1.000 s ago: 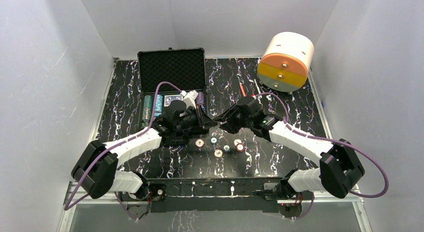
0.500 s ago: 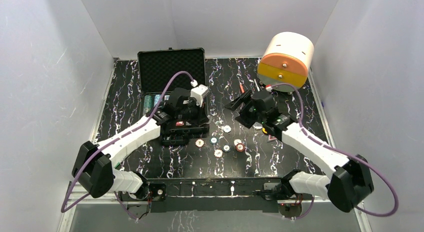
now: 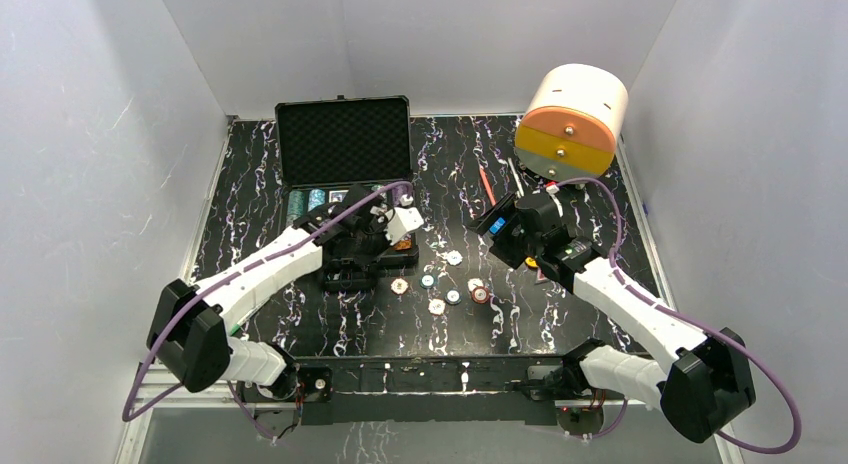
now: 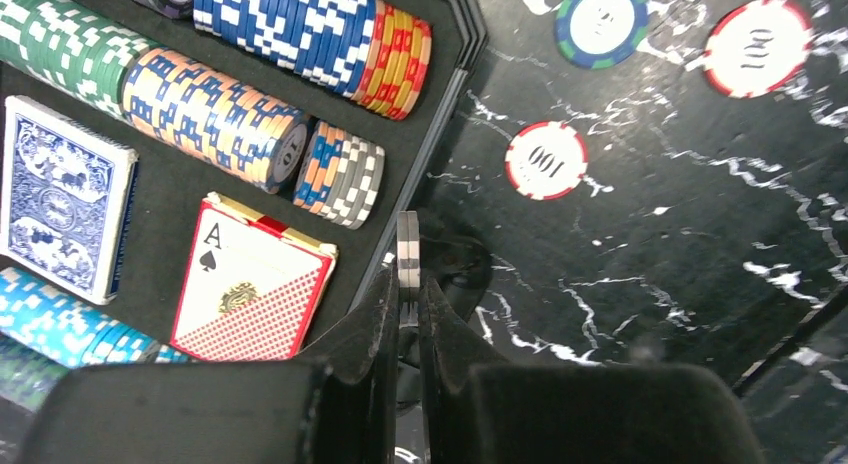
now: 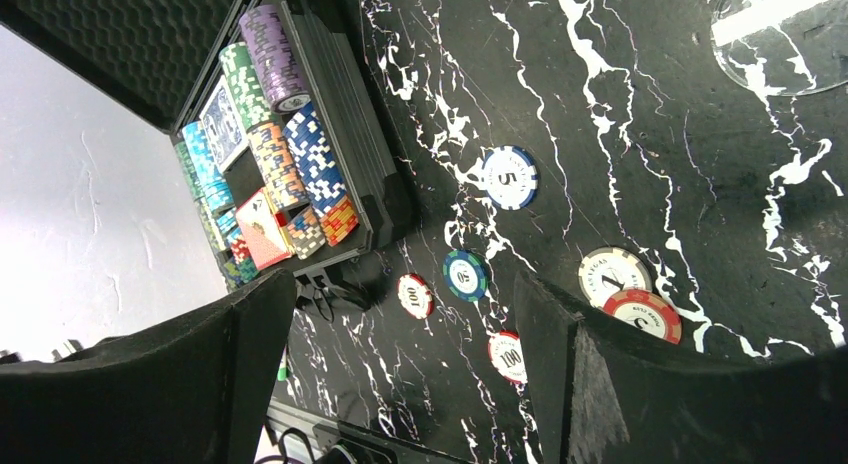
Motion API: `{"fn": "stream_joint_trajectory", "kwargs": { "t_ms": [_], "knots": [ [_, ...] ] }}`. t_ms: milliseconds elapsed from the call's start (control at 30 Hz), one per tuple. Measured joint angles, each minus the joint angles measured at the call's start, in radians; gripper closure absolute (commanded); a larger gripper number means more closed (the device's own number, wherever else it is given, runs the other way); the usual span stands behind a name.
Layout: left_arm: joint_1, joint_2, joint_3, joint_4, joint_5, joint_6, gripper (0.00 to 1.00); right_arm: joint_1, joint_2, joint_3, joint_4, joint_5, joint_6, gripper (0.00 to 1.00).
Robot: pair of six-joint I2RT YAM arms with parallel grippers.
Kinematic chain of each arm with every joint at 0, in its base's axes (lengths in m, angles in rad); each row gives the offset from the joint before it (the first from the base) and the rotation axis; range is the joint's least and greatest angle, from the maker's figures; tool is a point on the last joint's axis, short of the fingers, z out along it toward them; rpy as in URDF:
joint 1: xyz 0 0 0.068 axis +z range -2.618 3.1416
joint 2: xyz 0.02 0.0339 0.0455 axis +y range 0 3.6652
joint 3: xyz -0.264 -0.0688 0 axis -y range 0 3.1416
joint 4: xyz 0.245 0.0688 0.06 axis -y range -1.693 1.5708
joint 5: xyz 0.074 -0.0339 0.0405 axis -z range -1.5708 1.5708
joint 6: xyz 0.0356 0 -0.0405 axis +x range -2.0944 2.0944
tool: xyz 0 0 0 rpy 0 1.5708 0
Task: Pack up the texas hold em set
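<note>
The black case (image 3: 343,134) stands open at the back left, its lid up. In the left wrist view its tray (image 4: 440,94) holds rows of striped chips, a blue card deck (image 4: 62,196) and a red card deck (image 4: 255,284). My left gripper (image 4: 408,284) is shut on a grey-and-white chip (image 4: 408,246) held edge-on over the tray's right front corner (image 3: 378,252). Several loose chips (image 3: 437,306) lie on the table in front of the case, among them a red 100 chip (image 4: 545,160). My right gripper (image 5: 405,284) hangs open and empty above them (image 3: 490,234).
A big white-and-orange cylinder (image 3: 572,119) stands at the back right. An orange pen (image 3: 487,184) and a white pen (image 3: 515,174) lie beside it, just behind my right gripper. White walls close in the table on three sides.
The two grippers were meeting over the table's middle. The right one has opened and drawn back to the right. The left one has swung down to the case's front corner with the chip.
</note>
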Motion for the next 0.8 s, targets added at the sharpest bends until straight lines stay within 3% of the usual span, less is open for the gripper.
{"fn": "stream_joint_trajectory", "kwargs": {
  "t_ms": [600,800],
  "knots": [
    [-0.001,0.143,0.051,0.019,-0.109,0.142,1.0,-0.006,0.0,0.0,-0.003,-0.003,-0.001,0.13],
    [-0.002,0.177,0.061,0.024,-0.14,0.162,0.83,-0.006,0.0,-0.001,-0.003,-0.004,-0.001,0.13]
  ]
}}
